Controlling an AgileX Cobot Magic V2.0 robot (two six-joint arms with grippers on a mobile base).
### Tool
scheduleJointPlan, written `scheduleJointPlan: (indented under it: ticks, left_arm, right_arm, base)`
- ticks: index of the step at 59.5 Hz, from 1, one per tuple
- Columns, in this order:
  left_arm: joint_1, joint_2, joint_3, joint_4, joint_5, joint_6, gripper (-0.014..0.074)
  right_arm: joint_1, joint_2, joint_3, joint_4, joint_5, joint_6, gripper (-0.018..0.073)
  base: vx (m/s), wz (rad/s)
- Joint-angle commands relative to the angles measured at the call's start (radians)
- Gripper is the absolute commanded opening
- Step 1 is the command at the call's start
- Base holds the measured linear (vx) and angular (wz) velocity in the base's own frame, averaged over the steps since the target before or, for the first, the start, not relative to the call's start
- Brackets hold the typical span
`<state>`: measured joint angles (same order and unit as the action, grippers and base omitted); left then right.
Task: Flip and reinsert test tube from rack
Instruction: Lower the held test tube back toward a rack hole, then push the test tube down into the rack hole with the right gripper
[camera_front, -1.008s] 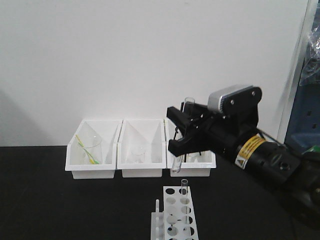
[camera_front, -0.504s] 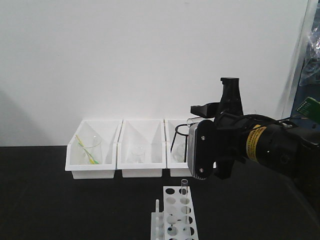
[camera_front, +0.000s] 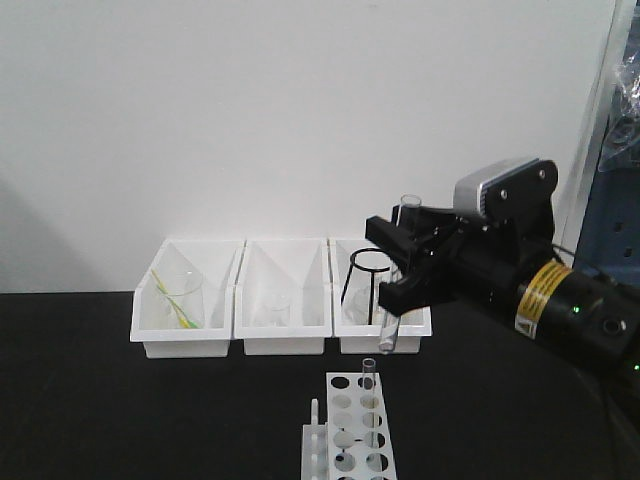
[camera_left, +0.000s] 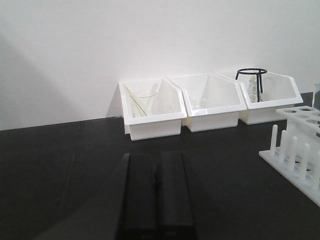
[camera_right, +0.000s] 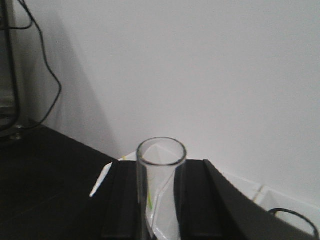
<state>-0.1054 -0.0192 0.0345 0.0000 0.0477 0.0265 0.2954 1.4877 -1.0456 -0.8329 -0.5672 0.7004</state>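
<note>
My right gripper (camera_front: 395, 265) is shut on the test tube (camera_front: 388, 328) and holds it nearly upright in the air, above and slightly right of the far end of the white rack (camera_front: 345, 440). In the right wrist view the tube (camera_right: 161, 195) stands between the black fingers (camera_right: 122, 200), open rim at the top. A second look-alike tube (camera_front: 369, 385) stands in a far hole of the rack. My left gripper (camera_left: 156, 156) is shut and empty, low over the black table, left of the rack (camera_left: 295, 150). It does not show in the front view.
Three white bins (camera_front: 187, 335) stand in a row against the white wall. The left one holds a beaker (camera_front: 183, 295) with a yellow-green stick, the middle one a small beaker (camera_front: 272, 305), the right one a black ring stand (camera_front: 368, 280). Blue equipment (camera_front: 610, 220) stands at the far right.
The right wrist rolled round with the tube in its grip, then came back to a near-upright hold. The tube now sits a little further right. The rack and its tube have not moved.
</note>
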Motion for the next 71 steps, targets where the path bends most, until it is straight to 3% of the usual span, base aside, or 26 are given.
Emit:
scheduleJointPlan:
  ticks: [1,9,18,29,44,71]
  left_arm:
    - [0.000,-0.008,-0.006,0.000,-0.081,-0.002,-0.0006]
    - [0.000,-0.008,-0.006,0.000,-0.081,-0.002,-0.0006]
    - [0.000,-0.008,-0.006,0.000,-0.081,-0.002,-0.0006]
    - [0.000,-0.008,-0.006,0.000,-0.081,-0.002,-0.0006]
    - [0.000,-0.008,-0.006,0.000,-0.081,-0.002,-0.0006]
    - [0.000,-0.008,-0.006,0.000,-0.081,-0.002,-0.0006]
  right_arm:
    - [-0.006,-0.015,0.025,0.042,-0.194,-0.033,-0.0011]
    - [-0.003,0.027,0.098,0.094,-0.359,-0.101,-0.0011]
    - [-0.003,0.068,0.137,0.161,-0.452,-0.174,-0.0011]
    - [-0.003,0.115,0.137,0.156,-0.469,-0.170,-0.0011]
    - [-0.003,0.129,0.137,0.137,-0.387,-0.157,-0.0011]
    - [-0.003,0.235,0.137,0.095,-0.433,-0.153,-0.0011]
  base:
    - [0.00,0.00]
    - [0.00,0.00]
    - [0.00,0.00]
    - [0.00,0.00]
    - [0.00,0.00]
    - [0.00,0.00]
